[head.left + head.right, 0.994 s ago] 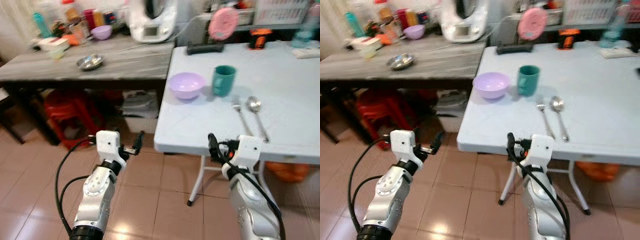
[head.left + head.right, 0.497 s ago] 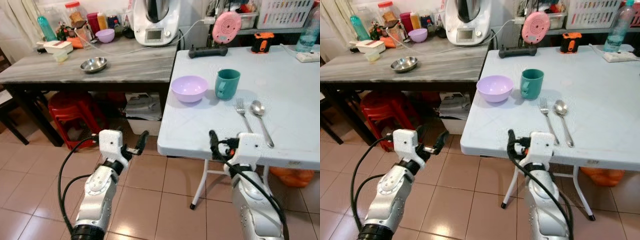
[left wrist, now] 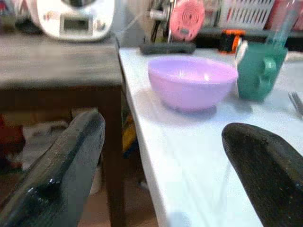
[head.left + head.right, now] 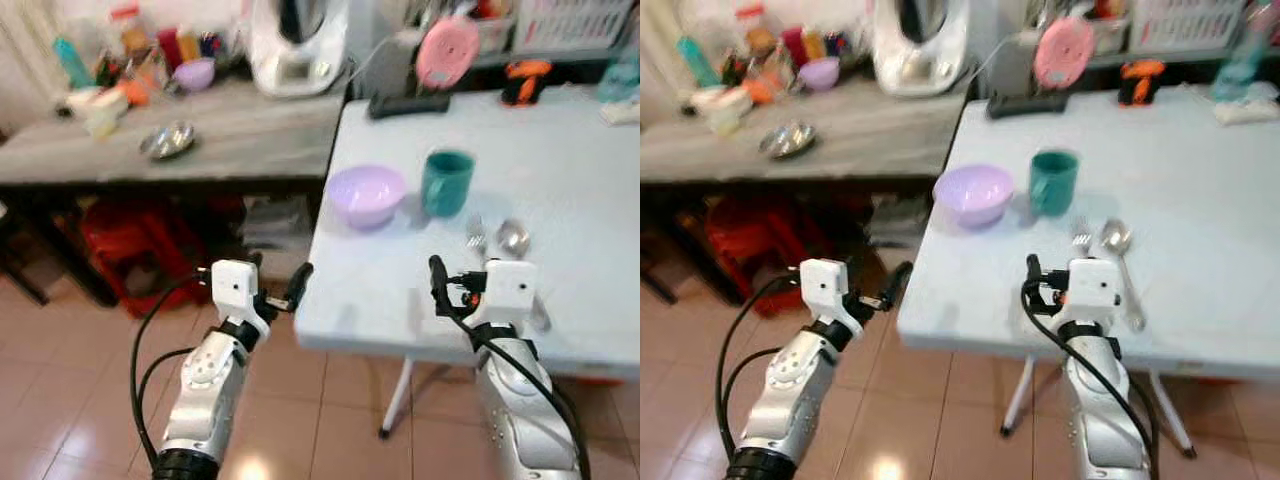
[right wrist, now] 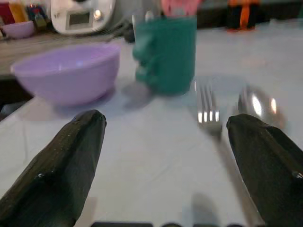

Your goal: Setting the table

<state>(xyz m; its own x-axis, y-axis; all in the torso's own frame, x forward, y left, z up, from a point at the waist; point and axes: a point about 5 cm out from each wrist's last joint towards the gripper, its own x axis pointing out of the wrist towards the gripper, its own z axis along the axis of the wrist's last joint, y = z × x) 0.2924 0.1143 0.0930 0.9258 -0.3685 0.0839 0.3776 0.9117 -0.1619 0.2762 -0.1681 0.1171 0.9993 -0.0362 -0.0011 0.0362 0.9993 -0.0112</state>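
Both head views are blurred, so the jars and bottles at the far end of the grey wooden table (image 4: 250, 135) are only coloured shapes; a small purple bowl (image 4: 196, 73) and a steel bowl (image 4: 168, 140) can be made out there, their contents not visible. A white kitchen machine (image 4: 295, 40) is cut off at the top edge. The right arm's wrist block covers the handle of the fork (image 5: 207, 113), leaving the spoon's handle partly in sight.

On the white table (image 4: 1200, 160) the lavender bowl (image 3: 191, 81) sits near the left edge, at about 10 o'clock from the right gripper (image 5: 165, 165), and looks empty. The teal mug (image 5: 166, 54) stands upright just beside it at the bowl's 3 o'clock; its inside cannot be seen. Fork and spoon lie side by side, apart from the mug, at its 5 o'clock.

The left gripper (image 3: 161, 170) hovers at the white table's near left corner with its jaws wide and holding nothing, aimed toward the lavender bowl. The right gripper hangs over the near edge, jaws wide and empty, with fork and mug between the fingers (image 5: 66, 165) in its wrist view.
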